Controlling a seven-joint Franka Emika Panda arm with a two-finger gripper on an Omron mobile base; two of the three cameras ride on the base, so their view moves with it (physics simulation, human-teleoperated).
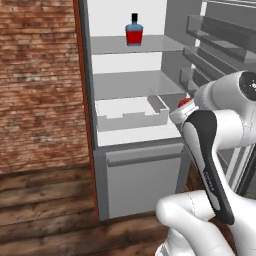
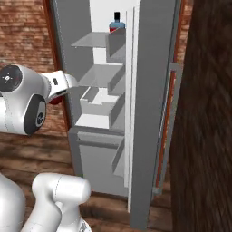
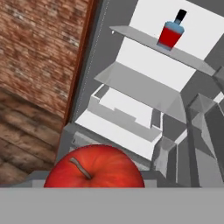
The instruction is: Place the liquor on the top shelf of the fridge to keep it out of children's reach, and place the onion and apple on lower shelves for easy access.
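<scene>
**Apple held up before the open fridge, bottle already on the highest board**

Closest to the hand camera is the apple, a dark red ball with its stem toward the lens, sitting right at the gripper and covering the fingertips; the jaws look closed around it, though the fingers themselves are hidden. From the left base view only a sliver of red peeps out behind the white forearm, level with the front right corner of the drawer.

Beyond it stands the fridge, its door swung wide on the right with grey door racks lining the inside. The liquor stands upright on the top shelf, around the middle and a little toward the front, clear of the white rear wall. One of the lower shelves lies bare beneath it, and under that a white drawer sits pushed in behind the shelf's front edge. A closed grey compartment makes up the bottom.

A brick wall runs along the left side of the fridge, with a plank floor below. In the right base view a dark wooden panel stands close on the right. The robot's own forearm and elbow stand between the base cameras and the gripper.
</scene>
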